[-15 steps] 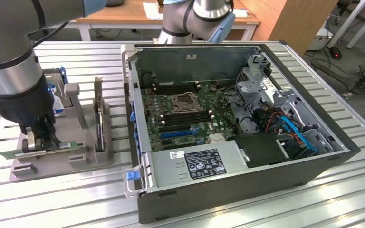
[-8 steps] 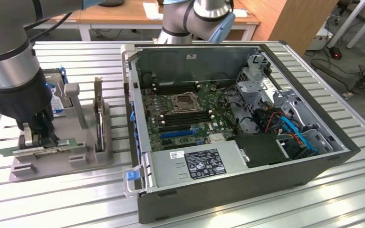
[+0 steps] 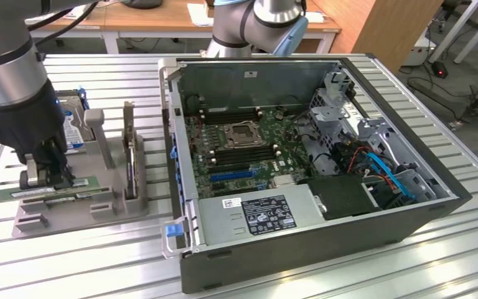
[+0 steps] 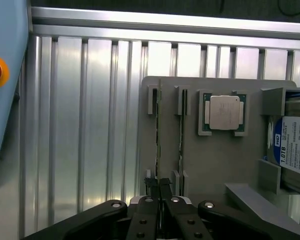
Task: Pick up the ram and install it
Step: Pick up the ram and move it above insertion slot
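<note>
1. End effector (image 3: pixel 46 177) (image 4: pixel 159 184): positioned over the end of the holder (image 3: pixel 73 215) (image 4: pixel 215 160) toward the exterior view's left. Its fingers are clenched on the upper edge of the ram (image 3: pixel 23 193) (image 4: pixel 158 125).
2. The ram: a green stick held on edge in the air above the holder's outermost slot.
3. A second stick (image 4: pixel 181 130) occupies the next slot of the holder.
4. A processor (image 4: pixel 223 113) lies flat in a recess of the holder beyond the slots.
5. A hard drive (image 3: pixel 74 124) (image 4: pixel 295 145) stands in the holder's far bay.
6. The holder rests on the ribbed metal surface (image 3: pixel 98 261) (image 4: pixel 90 125).
7. An open computer case (image 3: pixel 305 261) stands beside the holder, toward the exterior view's right, with its motherboard (image 3: pixel 239 140) exposed.
</note>
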Robot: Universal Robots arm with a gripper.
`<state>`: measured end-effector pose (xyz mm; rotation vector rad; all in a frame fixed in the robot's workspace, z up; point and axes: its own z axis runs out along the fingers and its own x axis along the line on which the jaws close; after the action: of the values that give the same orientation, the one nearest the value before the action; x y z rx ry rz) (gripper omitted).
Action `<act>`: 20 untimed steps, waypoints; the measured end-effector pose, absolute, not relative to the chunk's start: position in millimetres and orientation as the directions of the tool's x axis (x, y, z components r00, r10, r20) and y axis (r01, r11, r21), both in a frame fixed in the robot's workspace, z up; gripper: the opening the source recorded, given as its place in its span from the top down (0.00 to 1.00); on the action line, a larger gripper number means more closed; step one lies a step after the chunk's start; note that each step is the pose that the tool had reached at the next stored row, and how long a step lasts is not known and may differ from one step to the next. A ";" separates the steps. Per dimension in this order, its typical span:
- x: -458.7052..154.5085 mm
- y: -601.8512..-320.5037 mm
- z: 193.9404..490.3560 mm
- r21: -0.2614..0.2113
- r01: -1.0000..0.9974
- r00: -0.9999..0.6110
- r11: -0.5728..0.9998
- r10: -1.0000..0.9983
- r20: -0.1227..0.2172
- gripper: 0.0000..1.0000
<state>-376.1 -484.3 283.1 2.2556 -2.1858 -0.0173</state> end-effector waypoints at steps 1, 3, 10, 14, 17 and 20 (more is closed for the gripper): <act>-376.1 -484.3 284.7 0.008 -0.999 0.031 -0.031 -0.999 -0.008 0.89; -376.1 -484.3 287.4 0.008 -0.999 0.031 -0.031 -0.999 -0.008 0.89; -376.1 -484.3 295.8 0.008 -0.999 0.031 -0.031 -0.999 -0.008 0.89; -376.1 -484.3 301.8 0.008 -0.999 0.031 -0.031 -0.999 -0.008 0.89; -376.1 -484.3 306.0 0.008 -0.999 0.031 -0.032 -0.999 -0.007 0.89; -376.0 -484.3 309.5 0.008 -0.999 0.031 -0.032 -0.999 -0.008 0.89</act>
<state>-376.0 -484.3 309.5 2.2558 -2.1858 -0.0172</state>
